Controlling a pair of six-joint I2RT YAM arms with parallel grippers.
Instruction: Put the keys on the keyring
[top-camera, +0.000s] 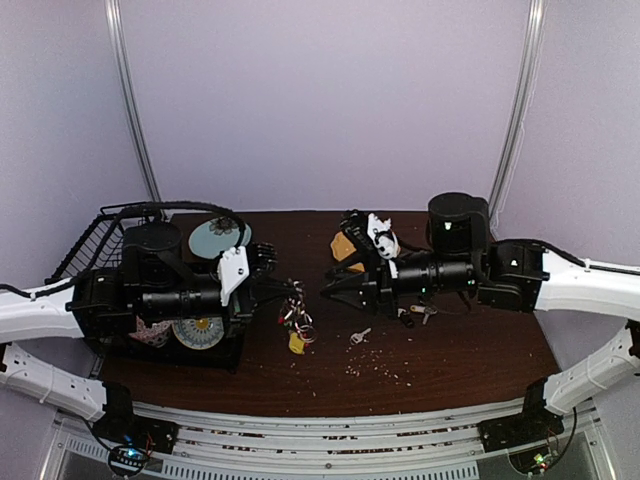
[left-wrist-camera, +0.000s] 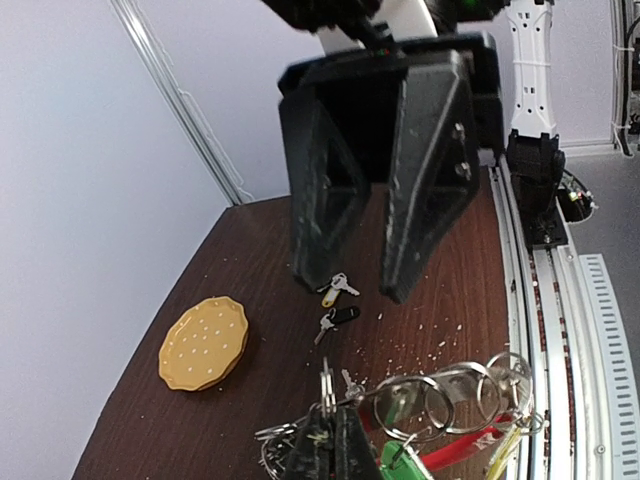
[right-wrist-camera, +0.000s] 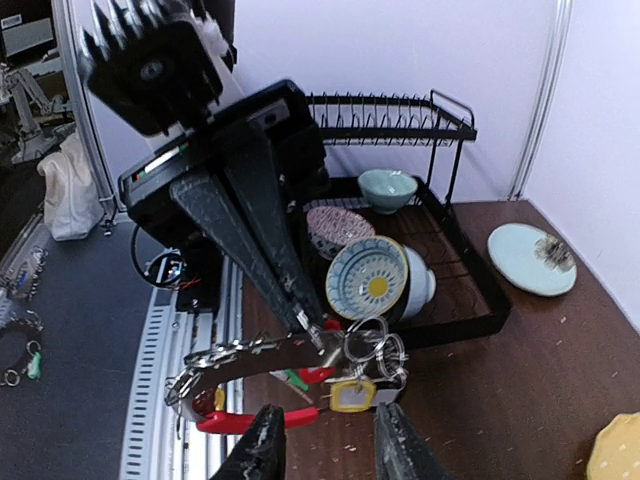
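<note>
Pinching keyring (right-wrist-camera: 250, 355) in tight-shut left claw (right-wrist-camera: 312, 332); carrying nothing in half-open right claw (left-wrist-camera: 350, 286).
Risking keyring twisting out of thin pinch while threading keys (left-wrist-camera: 336, 290) lying loose on table (top-camera: 480, 340).

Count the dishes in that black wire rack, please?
4: pale green bowl at back, red-patterned bowl, blue-and-yellow bowl, whitish bowl behind it. Others may be hidden.

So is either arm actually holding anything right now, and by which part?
The left tool pinches the keyring on its silvery chain, next to the dangling tags. The right tool stands open and holds nothing.
</note>
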